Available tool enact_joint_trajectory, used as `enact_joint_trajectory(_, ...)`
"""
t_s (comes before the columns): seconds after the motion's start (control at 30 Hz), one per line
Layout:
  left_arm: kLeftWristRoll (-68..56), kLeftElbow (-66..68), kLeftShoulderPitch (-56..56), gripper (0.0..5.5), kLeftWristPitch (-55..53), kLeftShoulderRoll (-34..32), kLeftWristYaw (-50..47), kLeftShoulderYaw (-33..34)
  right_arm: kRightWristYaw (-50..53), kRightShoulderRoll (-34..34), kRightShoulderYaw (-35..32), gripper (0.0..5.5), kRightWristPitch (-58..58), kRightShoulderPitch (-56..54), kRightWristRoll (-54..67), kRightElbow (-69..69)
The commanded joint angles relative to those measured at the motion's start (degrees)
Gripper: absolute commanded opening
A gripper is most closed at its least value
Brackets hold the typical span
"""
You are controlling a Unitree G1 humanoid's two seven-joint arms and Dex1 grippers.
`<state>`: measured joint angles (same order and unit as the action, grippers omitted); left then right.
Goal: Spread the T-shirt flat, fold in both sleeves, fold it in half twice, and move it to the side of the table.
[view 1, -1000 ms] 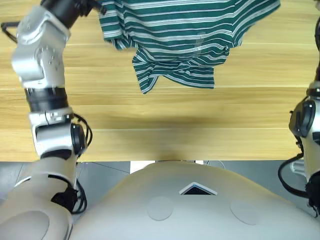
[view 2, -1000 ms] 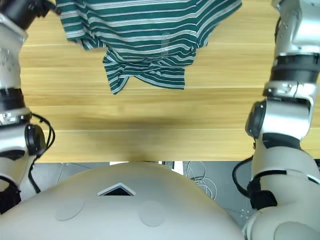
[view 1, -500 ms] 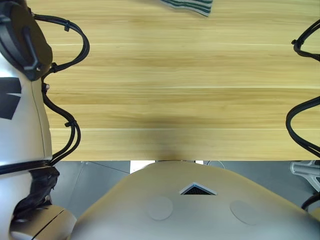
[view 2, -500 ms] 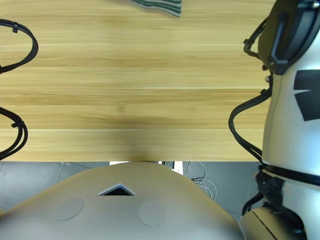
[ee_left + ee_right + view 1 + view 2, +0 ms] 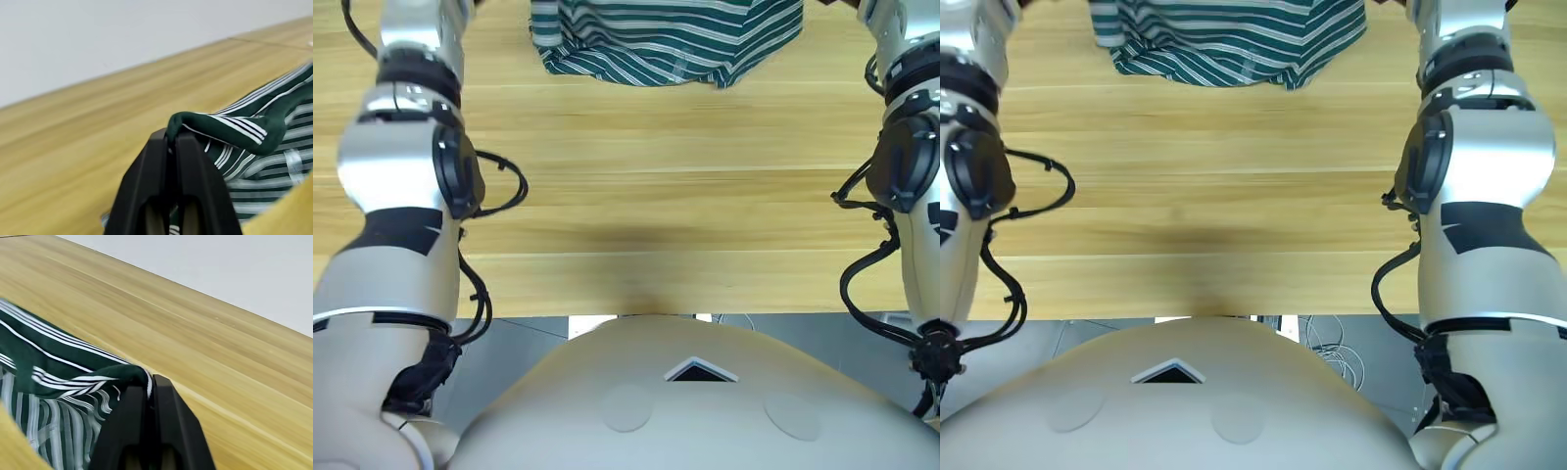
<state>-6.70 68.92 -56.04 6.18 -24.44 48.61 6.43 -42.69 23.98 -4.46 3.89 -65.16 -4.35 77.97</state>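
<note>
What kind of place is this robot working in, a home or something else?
Probably a lab or test workspace rather than a home: a plain wooden table, a bare pale wall behind it, and loose cables lying on the grey floor beneath the table's near edge.

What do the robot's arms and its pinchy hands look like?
Both arms are chunky silvery-white shells with round black discs at the joints. The left arm and right arm each carry a black patch and looping black cables. The left gripper and right gripper are plain black, with two flat, wedge-shaped fingers each.
</note>
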Motion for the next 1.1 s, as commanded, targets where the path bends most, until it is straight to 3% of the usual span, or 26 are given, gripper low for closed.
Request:
enact_joint_trajectory(0.03,-11.23,-28.85,22.6,0.02,-7.59,-5.74,14.91,4.01,-12.86,3.13,-0.35,0.0,5.38,5.94,1.12,-2.05)
enact_joint_trajectory(0.13,-21.28,-55.63,47.77,0.02,-14.28,-9.13,23.47,6.49,-29.06,7.24,-0.96,0.0,12.67,13.83,3.45,-4.96)
enact_joint_trajectory(0.27,-25.81,-68.13,65.44,0.02,-17.54,-10.81,26.45,9.96,-48.4,13.23,1.57,0.0,20.28,29.17,7.7,-11.64)
enact_joint_trajectory(0.43,-18.2,-75.65,77.84,0.02,-14.91,-10.83,23.99,3.35,-49.8,16.84,11.16,0.0,25.27,47.12,11.1,-22.08)
enact_joint_trajectory(0.57,-4.13,-69.52,80.12,0.02,-5.88,-12.8,19.38,-3.97,-49.79,18.54,16.69,0.0,25.34,54.83,14.72,-31.03)
enact_joint_trajectory(0.6,-2.08,-68.82,80.59,0.0,-4.24,-13.22,18.51,-4.95,-49.8,19.61,17.98,0.34,24.41,56.11,16.27,-33.43)
enact_joint_trajectory(0.8,2.93,-77.59,88.67,1.12,2.31,-15.78,15.47,-8.48,-49.8,24.59,21.82,1.47,20.91,58.4,22.33,-40.4)
enact_joint_trajectory(0.9,2.76,-81.78,93.02,1.56,4.9,-18.4,15.16,-7.27,-49.8,27.16,22.2,1.96,19.27,57.47,25.7,-41.22)
enact_joint_trajectory(1.03,-6.47,-86.33,94.79,2.21,5.58,-19.37,16.65,-2.67,-49.8,27.98,22.46,2.66,16.98,52.85,31.06,-40.65)
enact_joint_trajectory(1.1,-15.15,-91.27,98.0,2.22,4.16,-20.45,20.04,-0.15,-49.8,26.89,22.64,2.98,14.6,49.22,33.84,-40.54)
